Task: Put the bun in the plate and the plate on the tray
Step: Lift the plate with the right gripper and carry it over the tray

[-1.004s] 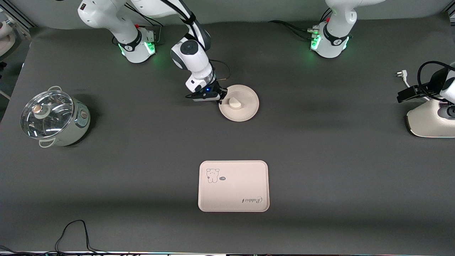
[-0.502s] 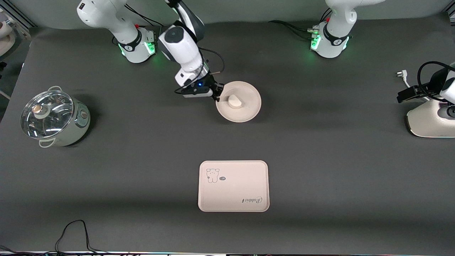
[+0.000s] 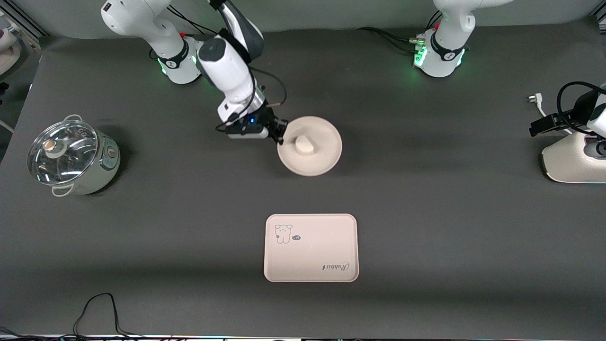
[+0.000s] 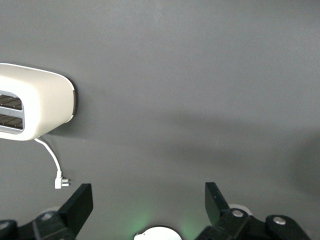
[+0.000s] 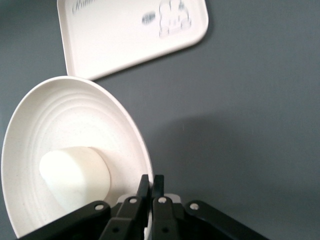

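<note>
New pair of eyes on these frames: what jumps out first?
The right claw is shut on the rim of the plate, held above the table with the bun in it. The tray lies bare nearer the front camera. The left claw waits open, up near the toaster.

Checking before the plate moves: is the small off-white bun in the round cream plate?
In: bun rests inside plate, right gripper pinching its rim.

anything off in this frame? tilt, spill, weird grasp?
Nothing spilled or damaged. The right pincer is shut on the plate at its rim, carrying it in the air. The bun sits inside the plate, off centre toward the gripped edge. The tray lies flat and bare. The left pincer waits open.
</note>
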Motion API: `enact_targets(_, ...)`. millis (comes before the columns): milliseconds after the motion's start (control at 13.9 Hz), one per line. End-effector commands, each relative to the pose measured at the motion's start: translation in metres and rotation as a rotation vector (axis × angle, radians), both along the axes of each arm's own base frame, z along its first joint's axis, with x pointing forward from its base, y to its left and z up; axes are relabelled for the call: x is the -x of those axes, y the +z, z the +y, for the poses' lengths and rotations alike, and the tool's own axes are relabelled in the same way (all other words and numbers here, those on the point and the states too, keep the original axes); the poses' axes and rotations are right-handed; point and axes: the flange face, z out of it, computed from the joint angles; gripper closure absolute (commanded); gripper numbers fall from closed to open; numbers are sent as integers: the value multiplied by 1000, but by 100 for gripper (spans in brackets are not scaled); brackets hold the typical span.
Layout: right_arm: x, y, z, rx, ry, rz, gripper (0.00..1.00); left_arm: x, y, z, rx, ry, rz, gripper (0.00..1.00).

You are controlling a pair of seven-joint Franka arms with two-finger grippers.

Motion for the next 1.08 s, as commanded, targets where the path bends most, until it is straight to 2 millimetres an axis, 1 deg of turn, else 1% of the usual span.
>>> enact_targets(0, -75, -2, 16, -13, -30, 10, 100, 0, 5, 0, 8, 6, 7, 0)
enact_targets(143, -129, 8, 13, -35, -70, 26, 100, -1, 5, -1, 8, 5, 5, 0)
enact_targets(287, -173, 15, 14, -75, -107, 32, 100, -1, 4, -1, 8, 5, 7, 0)
enact_targets(359, -192, 17, 13, -87, -120, 25, 100, 0, 5, -1, 8, 5, 7, 0)
enact_targets(430, -207, 14, 14, -91, -126, 18, 100, 0, 6, -1, 8, 5, 7, 0)
enact_targets(502, -221, 9, 11, -95, -139, 7, 100, 0, 7, 0, 8, 6, 5, 0)
enact_targets(574, -231, -3, 10, -91, -145, 3, 100, 0, 6, 0, 8, 6, 5, 0)
enact_targets(646, -237, -15, 10, -87, -148, 6, 100, 0, 6, 0, 7, 8, 1, 0)
enact_targets(861, -240, -70, 11, -56, -154, 34, 100, -5, 6, 1, 6, 8, -18, 0)
enact_targets(1004, -238, -99, 12, -47, -160, 31, 100, -7, 7, 2, 5, 11, -24, 0)
